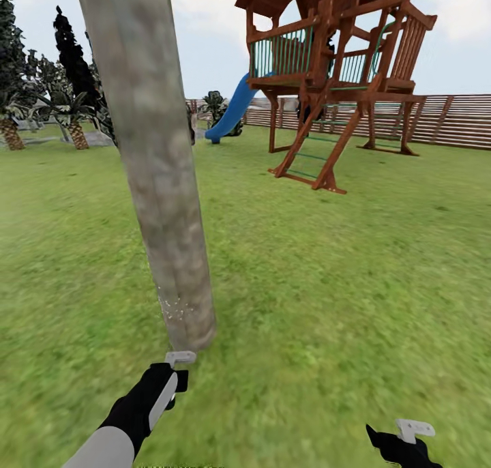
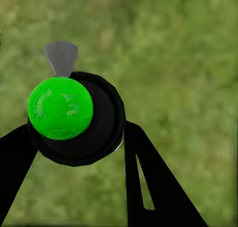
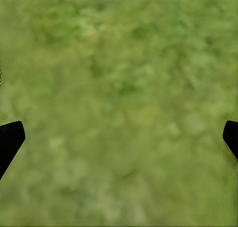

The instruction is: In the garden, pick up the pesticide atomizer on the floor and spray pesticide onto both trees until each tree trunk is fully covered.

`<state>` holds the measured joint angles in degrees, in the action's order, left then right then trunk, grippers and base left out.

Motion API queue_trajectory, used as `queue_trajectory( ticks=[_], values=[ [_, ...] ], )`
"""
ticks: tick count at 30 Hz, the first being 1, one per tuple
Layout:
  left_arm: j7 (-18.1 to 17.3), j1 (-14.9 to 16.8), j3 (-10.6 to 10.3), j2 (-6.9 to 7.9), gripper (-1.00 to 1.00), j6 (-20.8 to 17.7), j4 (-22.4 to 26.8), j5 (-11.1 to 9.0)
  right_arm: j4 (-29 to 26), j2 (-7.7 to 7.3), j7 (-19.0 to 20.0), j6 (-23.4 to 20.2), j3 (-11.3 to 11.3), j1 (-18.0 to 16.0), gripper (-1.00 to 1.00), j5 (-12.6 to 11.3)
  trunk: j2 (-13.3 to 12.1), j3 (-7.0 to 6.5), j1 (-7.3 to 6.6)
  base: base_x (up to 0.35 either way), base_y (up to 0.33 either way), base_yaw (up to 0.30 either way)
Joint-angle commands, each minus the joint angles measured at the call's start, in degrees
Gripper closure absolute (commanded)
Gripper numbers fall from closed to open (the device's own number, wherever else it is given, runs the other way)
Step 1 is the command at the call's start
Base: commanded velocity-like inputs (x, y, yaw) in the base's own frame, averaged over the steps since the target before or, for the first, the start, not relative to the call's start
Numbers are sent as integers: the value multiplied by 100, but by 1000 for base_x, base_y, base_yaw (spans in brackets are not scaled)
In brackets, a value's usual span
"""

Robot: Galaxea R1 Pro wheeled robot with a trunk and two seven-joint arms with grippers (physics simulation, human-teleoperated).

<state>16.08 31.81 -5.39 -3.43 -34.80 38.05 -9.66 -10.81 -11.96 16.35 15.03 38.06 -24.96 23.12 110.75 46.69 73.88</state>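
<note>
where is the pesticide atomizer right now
The pesticide atomizer sits between the left gripper fingers, low in the head view, just short of the tree trunk base.

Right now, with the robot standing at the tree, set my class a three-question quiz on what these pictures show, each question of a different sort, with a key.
1. True or false: whitish specks of pesticide show low on the tree trunk.
2. Which gripper is shut on the pesticide atomizer? A) left gripper B) right gripper C) neither
3. Fill in: behind the trunk stands a wooden play tower with a ____ slide.

Key
1. True; the specks sit just above the trunk's base.
2. A; the left wrist view shows black fingers either side of the atomizer's round black body with its green cap. The right gripper's fingers stand apart over bare grass.
3. Blue.
</note>
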Motion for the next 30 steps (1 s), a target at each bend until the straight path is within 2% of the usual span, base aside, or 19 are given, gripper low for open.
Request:
queue_trajectory(
  ticks=[1, 3, 5, 9, 10, 12, 14, 17, 19, 21, 22, 24, 26, 30],
  values=[
    [0, 0, 2, 2, 100, 4, 0, 5, 0, -1, 0, 0, 0, 0, -100, 0, 0, 0, 0, 0, -269, 277],
    [-12, 0, 19, 14, 100, 71, -22, 3, -3, -5, 0, 0, 0, 2, -100, 0, 0, 0, 0, 0, -196, 277],
    [-42, -12, -11, 32, 100, 595, -66, 10, -8, -6, -1, 0, 0, 1, -100, 0, 0, 0, 0, 0, -40, 277],
    [-35, 81, -42, -10, 100, 623, -54, 34, -9, -7, -5, 0, 0, 0, -100, 0, 0, 0, 0, 0, -2, 65],
    [-35, 193, -42, -61, 100, 581, -43, 24, -9, -8, -7, 0, 0, 0, -100, 0, 0, 0, 0, 0, 0, 5],
    [-37, 431, -42, -221, 100, 164, -10, 30, -9, -8, -9, 0, 0, 0, -100, 1, 0, 0, 0, 0, 0, 1],
    [-59, 573, -42, -251, 100, -27, 6, 12, -6, -8, -9, -3, 0, 1, -100, 7, 0, 0, 0, 0, 0, 0],
    [-79, 716, -50, -285, 100, -108, 27, 21, 5, -8, -1, -8, -7, 3, -100, 13, 0, 0, 0, 0, 0, 0],
    [-79, 783, -54, -365, 100, -204, 40, 36, 89, -8, 0, -6, -4, 3, -100, 10, 0, 0, 0, 0, 0, 0],
    [-79, 842, -52, -521, 100, -481, 334, 42, 150, -4, -2, -1, -7, 0, -100, 9, 0, 0, 0, 0, 0, 0],
    [-79, 847, -51, -538, 100, -585, 474, 43, 154, -2, -3, 0, -5, 0, -100, 9, 0, 0, 0, 0, 0, 0],
    [-79, 826, -54, -518, 100, -721, 793, 47, 157, -3, -7, 0, -2, 2, -100, 9, 0, 0, 0, 0, 0, 0],
    [-72, 785, -55, -453, 100, -1174, 1313, 66, 158, -5, -9, 0, 0, 1, -100, 9, 0, 0, 0, 0, 0, 0],
    [-80, 751, -15, -152, 100, -1713, 2151, 75, 158, -2, -9, 0, -3, 8, -100, 9, 0, 0, 0, 0, 0, 0]
  ],
)
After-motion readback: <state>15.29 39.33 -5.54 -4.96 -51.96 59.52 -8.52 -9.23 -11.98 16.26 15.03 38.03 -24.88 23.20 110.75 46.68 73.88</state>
